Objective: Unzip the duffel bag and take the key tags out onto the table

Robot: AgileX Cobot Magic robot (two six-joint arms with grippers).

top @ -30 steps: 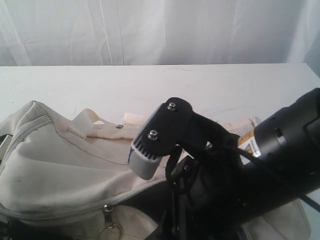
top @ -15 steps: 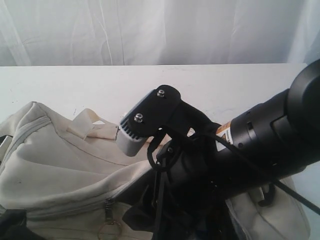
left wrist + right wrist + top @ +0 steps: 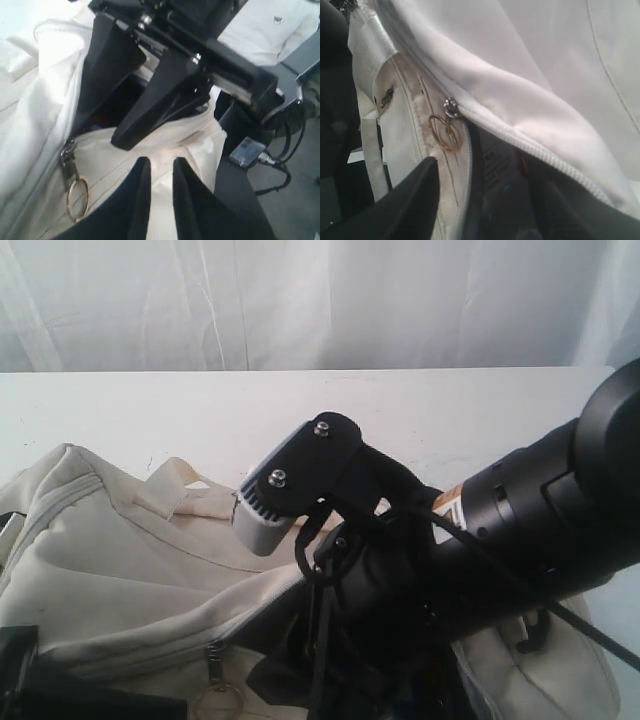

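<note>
"Where is the large cream-white fabric duffel bag (image 3: 120,570)?"

"On the wide white table (image 3: 420,410), toward eight o'clock in the exterior view. Its grey zipper is partly open, with a brass ring (image 3: 76,198) on the pull."

"And the tools?"

"The right gripper (image 3: 97,134) stands with jaws wide at the dark opening. The left gripper (image 3: 161,162) shows a narrow gap over cream fabric; whether it pinches, I cannot tell."

White curtain (image 3: 300,300) behind; perhaps grey floor (image 3: 296,212)
</note>
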